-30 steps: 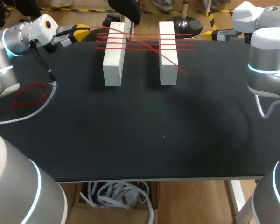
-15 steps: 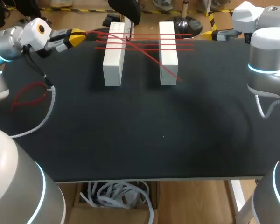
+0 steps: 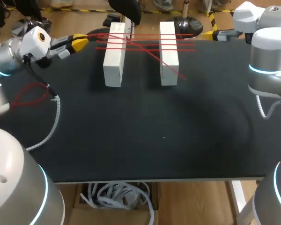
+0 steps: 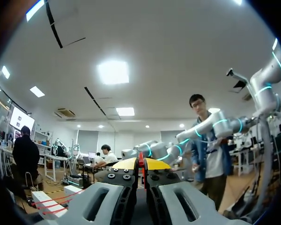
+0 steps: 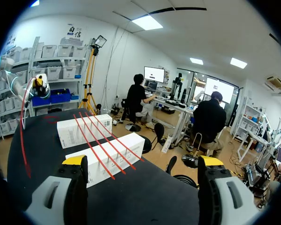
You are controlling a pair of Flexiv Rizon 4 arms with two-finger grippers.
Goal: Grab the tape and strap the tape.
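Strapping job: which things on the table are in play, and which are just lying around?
In play:
- tape, strung across both blocks
- left block, right block
- left gripper, shut on the tape
- right gripper, open, off the far right edge

Lying about:
- red loop at the table's left, possibly slack tape
- cable of the left arm

2 white blocks at 12 o'clock: left block, right block. About 4 red tape strands across them. 1 red tape loop at 9 o'clock. 1 bench.
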